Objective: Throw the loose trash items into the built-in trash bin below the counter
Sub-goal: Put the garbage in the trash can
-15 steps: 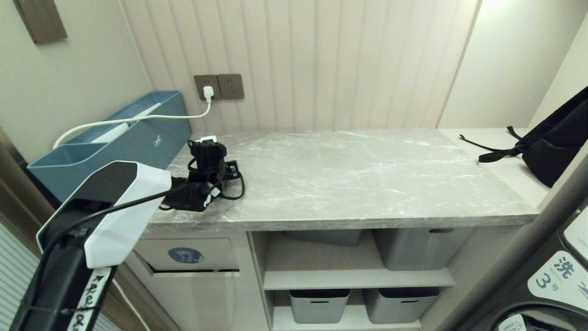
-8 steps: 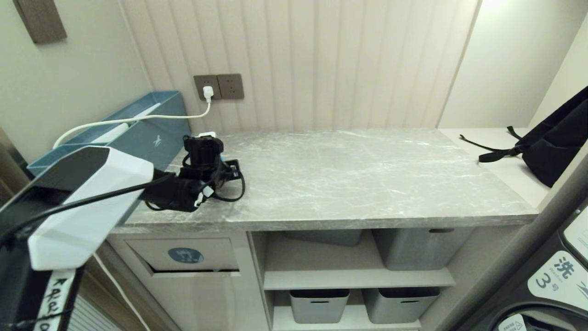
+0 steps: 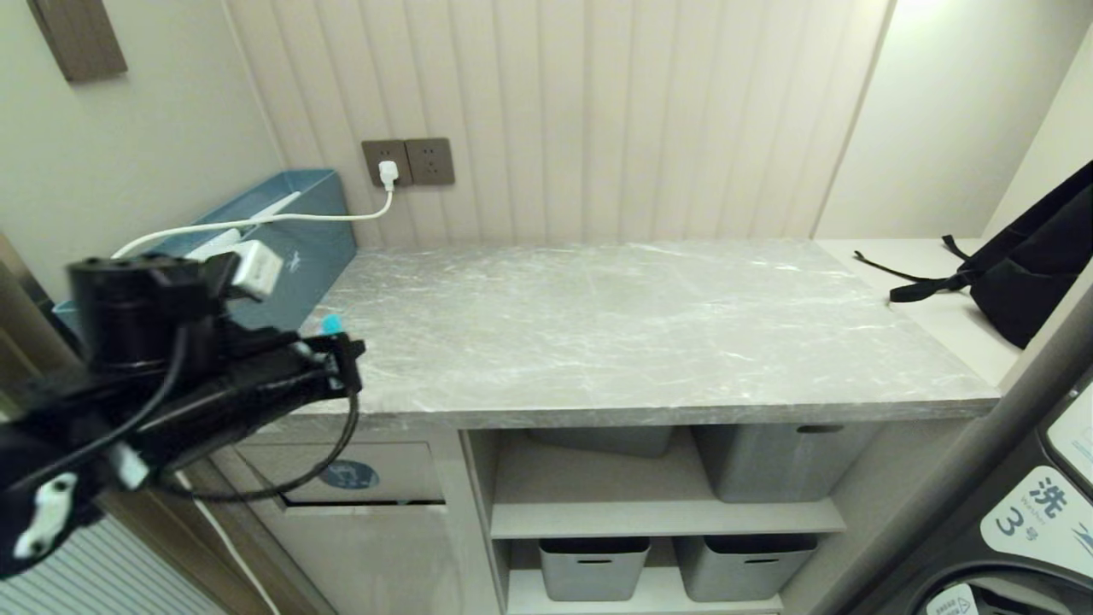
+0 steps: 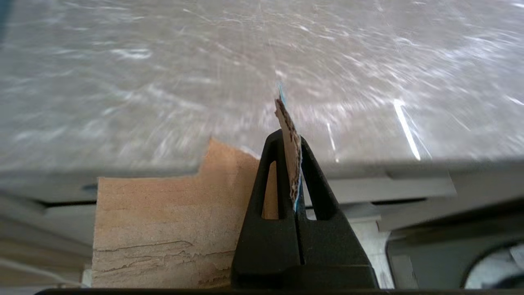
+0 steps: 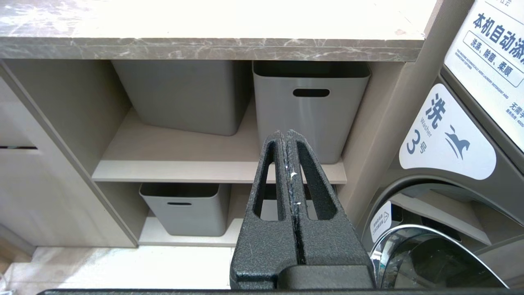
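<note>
A: Where is the left pincer (image 4: 291, 164)?

B: It is at the left front corner of the wide grey marble-patterned bench (image 3: 649, 316), just in front of its thick edge. The two black fingers (image 4: 317, 192) are pressed together on a torn scrap of brown cardboard (image 4: 163, 229) with a thin blue layer on one side. In the left wrist view, one bent edge of the scrap stands up between the fingers, and the wider flat part hangs beside them.

A: Is the scrap visible from the head camera?

B: Only a small blue tip (image 3: 330, 324) shows there, above the black left arm (image 3: 213, 401). Whether a second scrap is held cannot be told.

A: And the built-in trash bin?

B: The beige cabinet front with the tilting flap (image 3: 376, 478) and the blue oval sticker (image 3: 350, 475) is under the bench, directly below the arm. A black cable partly covers the sticker. A dark slit shows along the lower edge of the flap.

A: What does the right pincer (image 5: 290, 164) do?

B: Its fingers are closed on something thin. It is low, pointing toward the open shelves with the grey plastic tubs (image 5: 311, 106), beside the washing machine (image 5: 446, 139).

A: What else is there?

B: A long teal-blue box (image 3: 290, 239) stands at the left wall, with a white cable (image 3: 282, 219) running to the wall socket (image 3: 408, 161). A black bag (image 3: 1033, 256) lies on the white ledge (image 3: 905, 282) at the right.
</note>
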Motion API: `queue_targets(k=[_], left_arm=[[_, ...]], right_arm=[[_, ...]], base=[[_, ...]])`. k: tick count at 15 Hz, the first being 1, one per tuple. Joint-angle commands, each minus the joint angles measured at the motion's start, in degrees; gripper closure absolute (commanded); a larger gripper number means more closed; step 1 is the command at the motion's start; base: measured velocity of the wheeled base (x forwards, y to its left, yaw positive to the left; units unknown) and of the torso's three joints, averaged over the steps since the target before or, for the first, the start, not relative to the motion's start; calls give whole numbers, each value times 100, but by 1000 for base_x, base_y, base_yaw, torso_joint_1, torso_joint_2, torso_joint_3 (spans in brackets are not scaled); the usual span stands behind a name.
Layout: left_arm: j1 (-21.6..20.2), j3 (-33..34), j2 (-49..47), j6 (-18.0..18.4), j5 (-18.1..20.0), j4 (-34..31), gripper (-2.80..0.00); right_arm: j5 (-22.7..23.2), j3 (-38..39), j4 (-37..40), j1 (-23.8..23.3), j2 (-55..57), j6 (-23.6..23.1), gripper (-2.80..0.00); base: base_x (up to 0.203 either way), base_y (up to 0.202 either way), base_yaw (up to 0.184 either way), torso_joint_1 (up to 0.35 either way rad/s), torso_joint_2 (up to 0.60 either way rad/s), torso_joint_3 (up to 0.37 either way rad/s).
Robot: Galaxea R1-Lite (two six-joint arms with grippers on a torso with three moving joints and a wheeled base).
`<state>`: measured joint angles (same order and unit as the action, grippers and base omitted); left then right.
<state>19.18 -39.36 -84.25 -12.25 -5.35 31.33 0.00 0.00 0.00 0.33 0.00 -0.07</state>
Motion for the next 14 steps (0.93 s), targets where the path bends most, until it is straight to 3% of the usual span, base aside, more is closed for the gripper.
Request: queue_targets(k=[1,6,14], left_arm=[[-28,753,1685,73,47,-49,0],[-79,1688,3099,655,319,-1367,0],[-256,2857,3336,670,271,-1428,0]], right_arm=[[0,0,0,2,-9,-1,0],[0,0,0,2,-9,-1,0],[0,0,-9,2,-9,-57,0]], base=[[0,0,0,0,0,0],[0,0,0,0,0,0],[0,0,0,0,0,0]])
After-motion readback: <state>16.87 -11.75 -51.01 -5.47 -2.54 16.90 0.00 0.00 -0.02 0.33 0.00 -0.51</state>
